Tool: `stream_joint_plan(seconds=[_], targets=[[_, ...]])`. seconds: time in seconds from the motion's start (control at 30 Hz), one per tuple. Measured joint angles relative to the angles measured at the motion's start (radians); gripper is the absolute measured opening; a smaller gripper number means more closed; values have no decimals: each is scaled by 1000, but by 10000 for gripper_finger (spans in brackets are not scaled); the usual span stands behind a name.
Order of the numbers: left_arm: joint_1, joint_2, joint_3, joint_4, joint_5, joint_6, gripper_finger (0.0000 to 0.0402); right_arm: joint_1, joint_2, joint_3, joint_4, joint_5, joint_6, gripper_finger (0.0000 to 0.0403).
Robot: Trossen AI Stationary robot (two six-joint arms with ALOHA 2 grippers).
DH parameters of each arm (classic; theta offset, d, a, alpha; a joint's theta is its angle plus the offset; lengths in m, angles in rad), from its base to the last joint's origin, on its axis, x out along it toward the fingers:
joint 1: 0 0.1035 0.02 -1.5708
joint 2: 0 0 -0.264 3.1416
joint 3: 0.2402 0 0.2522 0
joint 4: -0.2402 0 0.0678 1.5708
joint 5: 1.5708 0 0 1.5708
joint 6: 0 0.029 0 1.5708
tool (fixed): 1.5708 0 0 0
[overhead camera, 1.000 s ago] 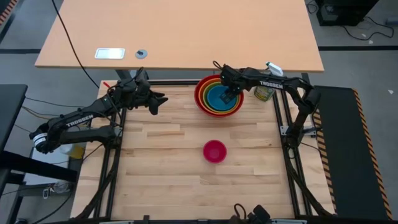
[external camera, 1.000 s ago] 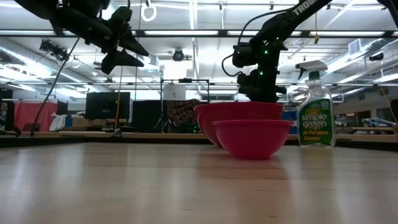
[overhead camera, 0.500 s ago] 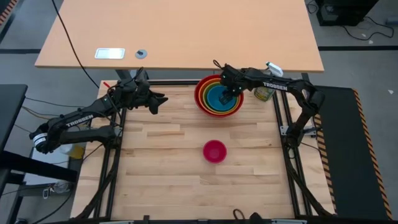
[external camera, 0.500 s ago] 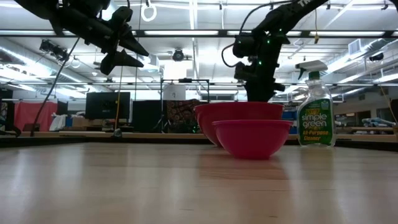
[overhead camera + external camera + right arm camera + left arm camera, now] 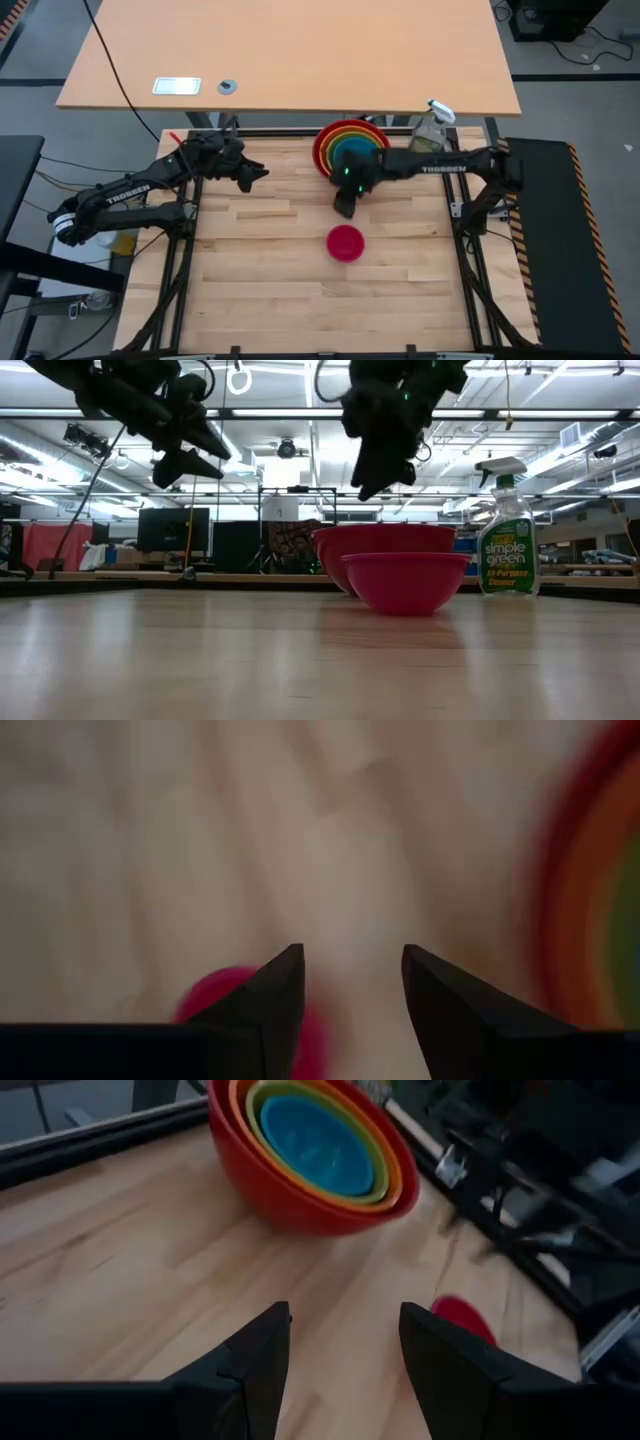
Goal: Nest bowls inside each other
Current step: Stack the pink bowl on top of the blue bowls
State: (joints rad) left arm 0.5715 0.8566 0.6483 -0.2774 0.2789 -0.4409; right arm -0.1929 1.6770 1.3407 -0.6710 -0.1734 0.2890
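Observation:
Four bowls sit nested at the table's far side: red (image 5: pixel 322 150) outermost, then orange, lime green, and blue (image 5: pixel 352 156) innermost; the left wrist view shows the stack too (image 5: pixel 310 1150). The small pink bowl (image 5: pixel 345 243) stands alone on its base nearer the table's middle (image 5: pixel 405 582). My right gripper (image 5: pixel 344 207) hangs open in the air between the stack and the pink bowl, empty (image 5: pixel 350 982). My left gripper (image 5: pixel 262 172) waits open above the table, left of the stack (image 5: pixel 345 1342).
A clear spray bottle (image 5: pixel 428 130) stands upright at the table's far right, just right of the stack (image 5: pixel 507 530). Bare wooden tabletop (image 5: pixel 260 270) lies left of and in front of the pink bowl. A larger desk (image 5: pixel 290 50) stands beyond the far edge.
My right gripper has left the spot over the blue bowl and swung quickly toward the near edge and a little left, toward the pink bowl, rising slightly and turning as it went. It stays open and empty. No bowl has moved.

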Motion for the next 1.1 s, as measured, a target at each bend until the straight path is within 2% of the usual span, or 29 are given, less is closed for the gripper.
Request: stream_joint_plan(seconds=[0.07,0.23,0.4,0.6,0.83,1.1], targets=[[-11,0,0,-21,0,29,192,54,3,0,-12,-8,1,176],[-32,0,0,-32,0,60,192,155,10,0,-91,78,40,185],[-37,0,0,-24,-23,72,192,200,22,-26,-103,150,30,215],[-37,0,0,-24,-77,93,192,206,40,-151,-29,161,-1,232],[-37,0,0,-28,-77,94,192,210,41,-271,104,150,-38,206],[-37,0,0,-28,-77,94,192,210,41,-326,162,157,-76,138]])
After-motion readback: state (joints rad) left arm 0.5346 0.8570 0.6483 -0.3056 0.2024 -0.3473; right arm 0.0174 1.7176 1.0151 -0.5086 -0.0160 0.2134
